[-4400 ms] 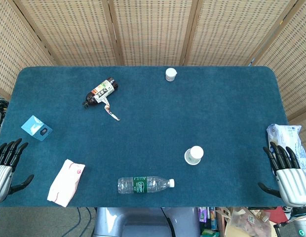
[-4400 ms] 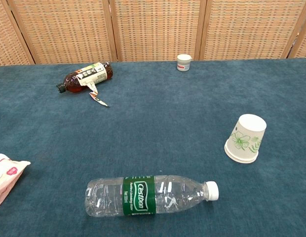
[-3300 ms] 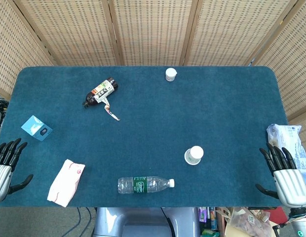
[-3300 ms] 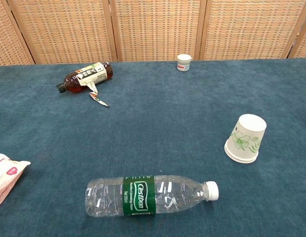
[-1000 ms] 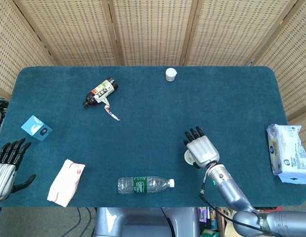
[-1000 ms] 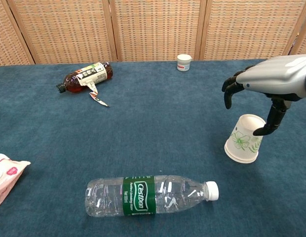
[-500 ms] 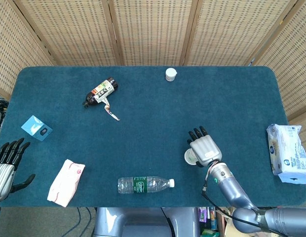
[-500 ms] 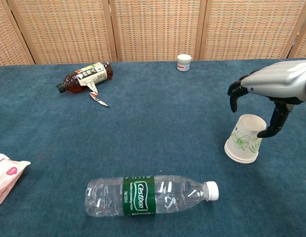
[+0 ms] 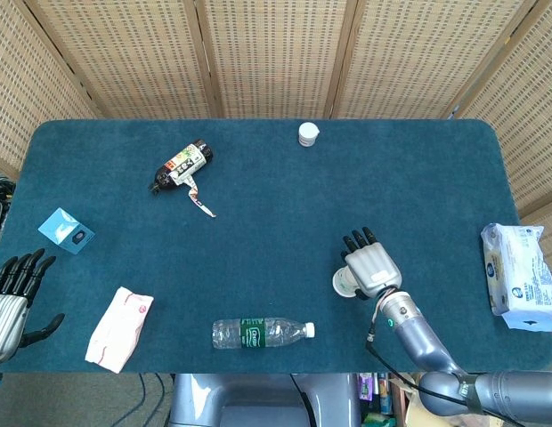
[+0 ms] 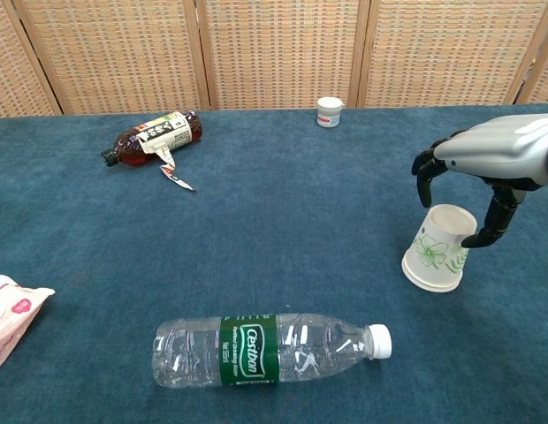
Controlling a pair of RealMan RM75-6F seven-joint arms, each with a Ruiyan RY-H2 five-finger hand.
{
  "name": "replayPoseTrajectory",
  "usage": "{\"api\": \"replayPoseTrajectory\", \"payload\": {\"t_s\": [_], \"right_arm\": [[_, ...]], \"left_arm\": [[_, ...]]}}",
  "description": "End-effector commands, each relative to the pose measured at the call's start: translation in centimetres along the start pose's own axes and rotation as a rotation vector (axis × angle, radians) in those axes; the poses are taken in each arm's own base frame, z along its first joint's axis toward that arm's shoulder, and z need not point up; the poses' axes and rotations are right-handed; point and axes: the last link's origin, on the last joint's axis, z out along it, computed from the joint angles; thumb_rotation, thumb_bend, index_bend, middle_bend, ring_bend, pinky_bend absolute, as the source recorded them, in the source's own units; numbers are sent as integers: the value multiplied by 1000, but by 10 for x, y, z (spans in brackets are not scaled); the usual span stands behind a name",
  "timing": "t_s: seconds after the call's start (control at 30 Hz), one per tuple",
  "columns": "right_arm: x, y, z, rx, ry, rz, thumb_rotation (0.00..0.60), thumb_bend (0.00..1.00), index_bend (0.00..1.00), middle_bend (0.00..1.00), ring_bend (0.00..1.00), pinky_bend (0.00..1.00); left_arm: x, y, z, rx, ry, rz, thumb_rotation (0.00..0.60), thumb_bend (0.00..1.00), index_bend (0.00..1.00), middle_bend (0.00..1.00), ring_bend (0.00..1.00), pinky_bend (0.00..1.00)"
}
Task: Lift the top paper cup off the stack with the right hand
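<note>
A stack of white paper cups point(image 10: 439, 248) with a green flower print stands upside down on the blue table, right of centre; the head view shows only its rim point(image 9: 341, 283) past the hand. My right hand point(image 10: 491, 162) hovers just above the stack, palm down, fingers curled downward on the far side and thumb hanging at the cup's right edge. It holds nothing and is not touching the cup. From above the right hand point(image 9: 371, 264) covers most of the stack. My left hand point(image 9: 11, 302) hovers open at the table's near left corner.
A clear water bottle point(image 10: 267, 348) lies on its side in front of the cups. A brown bottle point(image 10: 152, 135) lies at the back left, a small white jar point(image 10: 329, 111) at the back. A pink packet point(image 9: 118, 328), a blue box point(image 9: 66, 230) and a tissue pack point(image 9: 520, 279) lie near the edges.
My right hand swung in from the table's right edge to above the cup stack, then drifted slightly right and lower over it. The left hand stayed put.
</note>
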Motion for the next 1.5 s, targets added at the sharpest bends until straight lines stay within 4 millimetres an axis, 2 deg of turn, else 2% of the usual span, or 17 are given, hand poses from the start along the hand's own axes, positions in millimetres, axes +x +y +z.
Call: {"api": "replayPoseTrajectory", "payload": {"t_s": [0.03,0.43,0.63,0.93,1.5], "right_arm": [[0,0,0,1,0,0,600,294,333,127,0,7],[-1,-1,2,-5,-3,-5,600,307,354,134,0,9],[-1,-1,2,-7,1,-7,600,372,368,140,0,13],[5,-2,0,-7,17,-21,600,388,383,147,0,14],[74,7,-37,-82,159,-127,600,400,404,153,0,21]], "left_arm": [[0,0,0,0,1,0,600,267,0,0,0,0],[0,0,0,-3,1,-2,600,267,0,0,0,0],[1,1,0,-4,1,-3,600,268,0,0,0,0],[1,0,-1,-5,1,-3,600,267,0,0,0,0],[2,1,-2,-10,6,-8,600,267,0,0,0,0]]}}
